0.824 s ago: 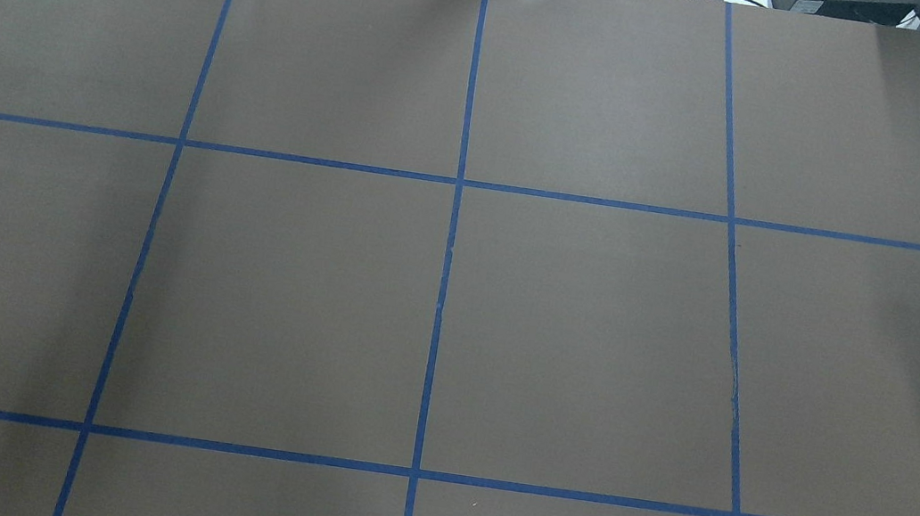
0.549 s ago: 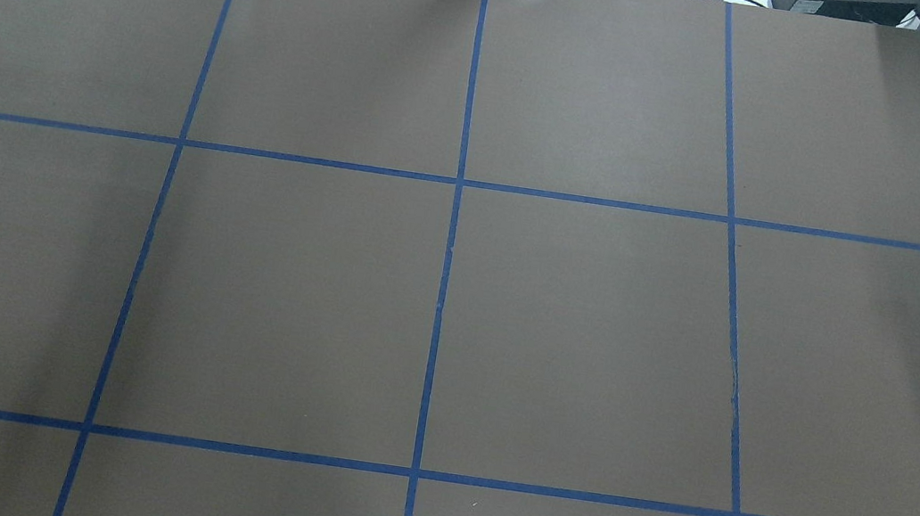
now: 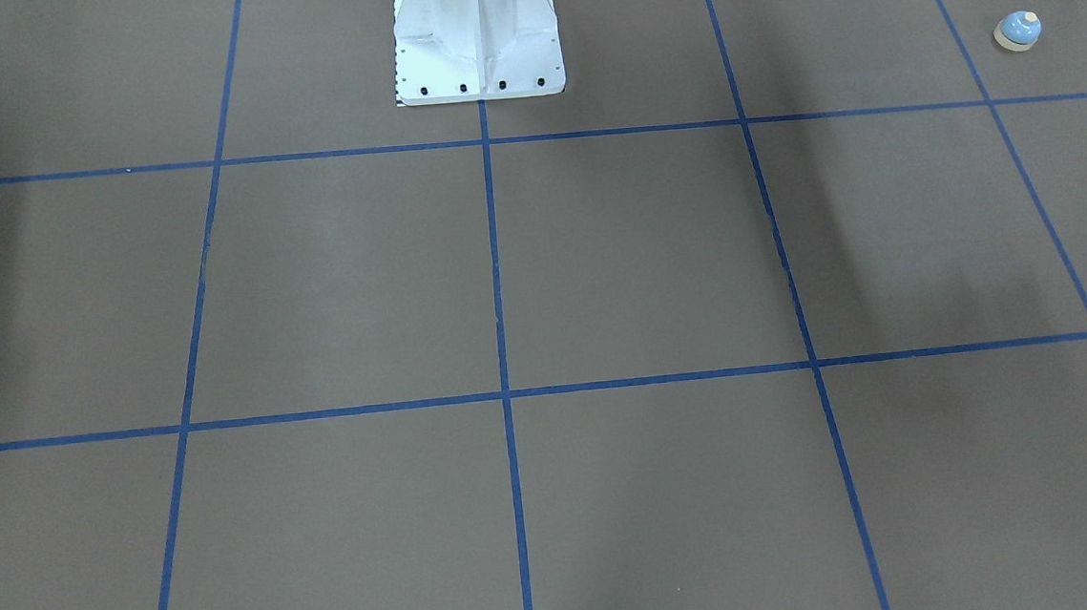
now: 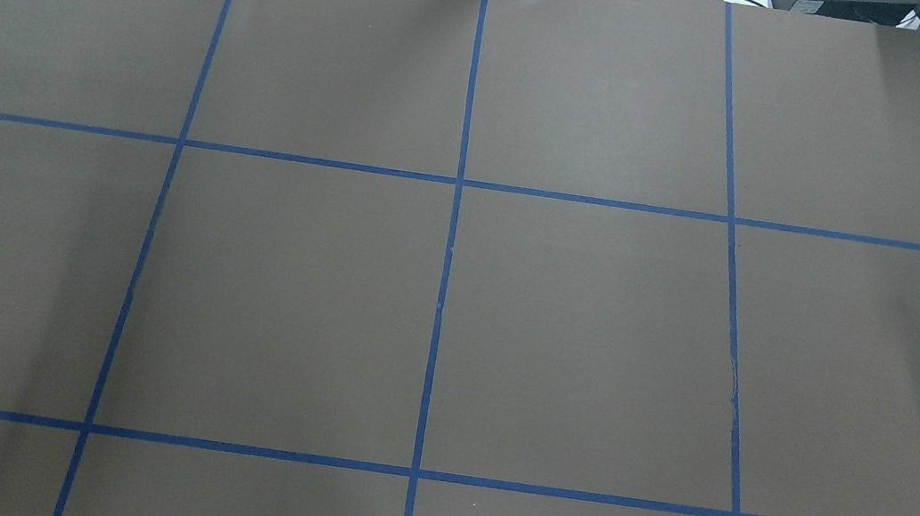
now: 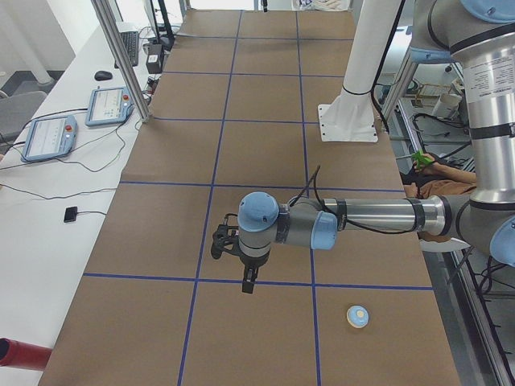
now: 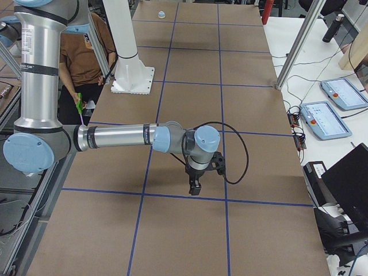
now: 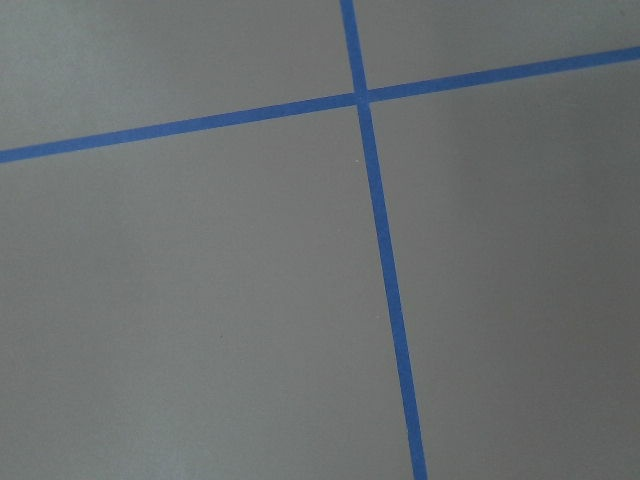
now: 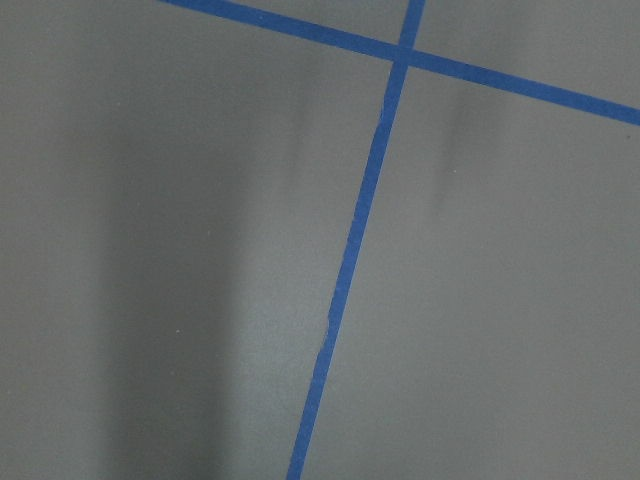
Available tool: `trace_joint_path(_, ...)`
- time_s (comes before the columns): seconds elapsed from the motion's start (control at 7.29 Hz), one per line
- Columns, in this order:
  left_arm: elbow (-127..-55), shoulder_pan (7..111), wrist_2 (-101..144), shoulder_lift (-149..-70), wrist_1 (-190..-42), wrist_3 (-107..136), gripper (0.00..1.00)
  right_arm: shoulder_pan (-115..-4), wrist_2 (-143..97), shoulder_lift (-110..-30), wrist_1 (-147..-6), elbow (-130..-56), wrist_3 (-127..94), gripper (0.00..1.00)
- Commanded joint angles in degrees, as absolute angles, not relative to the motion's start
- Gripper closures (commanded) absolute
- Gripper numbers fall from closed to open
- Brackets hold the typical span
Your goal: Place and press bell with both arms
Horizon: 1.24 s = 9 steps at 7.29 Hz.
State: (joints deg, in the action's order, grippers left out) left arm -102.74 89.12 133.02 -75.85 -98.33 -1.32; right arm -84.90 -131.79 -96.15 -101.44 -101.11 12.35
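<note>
The bell (image 3: 1017,31), a light-blue dome on a cream base, stands alone on the brown mat near the end of the table on my left side. It also shows in the exterior left view (image 5: 358,315) and far off in the exterior right view (image 6: 161,14). My left gripper (image 5: 249,283) hangs above the mat, apart from the bell and further toward the middle of the table. My right gripper (image 6: 195,188) hangs above the mat at the other end, far from the bell. I cannot tell whether either is open or shut. Both wrist views show only mat and blue tape.
The white pedestal (image 3: 477,32) stands at the robot's edge of the mat. A seated person (image 6: 80,52) is behind it. Pendant tablets (image 5: 48,137) and cables lie on the white side table, with metal frame posts (image 5: 121,56) along it.
</note>
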Motion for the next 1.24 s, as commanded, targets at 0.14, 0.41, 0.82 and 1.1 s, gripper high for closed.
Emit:
trace_joint_path(0.14, -102.3, 88.9, 133.3, -75.7, -99.8, 1.0, 0.00, -84.9, -134.7, -96.1, -101.2, -101.9, 4.8, 0.00)
trace_joint_path(0.41, -102.5, 88.9, 133.5, -75.6, -99.9, 1.0, 0.00, -84.9, -134.9, -97.3, -95.8, -101.5, 1.9, 0.00)
trace_joint_path(0.82, -102.5, 88.8, 135.9, -75.6, -99.9, 1.2, 0.00, -84.8, -134.5, -96.3, -94.4, -100.6, 2.2, 0.00)
trace_joint_path(1.1, -102.6, 88.8, 136.1, -75.6, -99.9, 1.5, 0.00, -84.8, -134.8, -96.2, -94.4, -100.6, 2.3, 0.00)
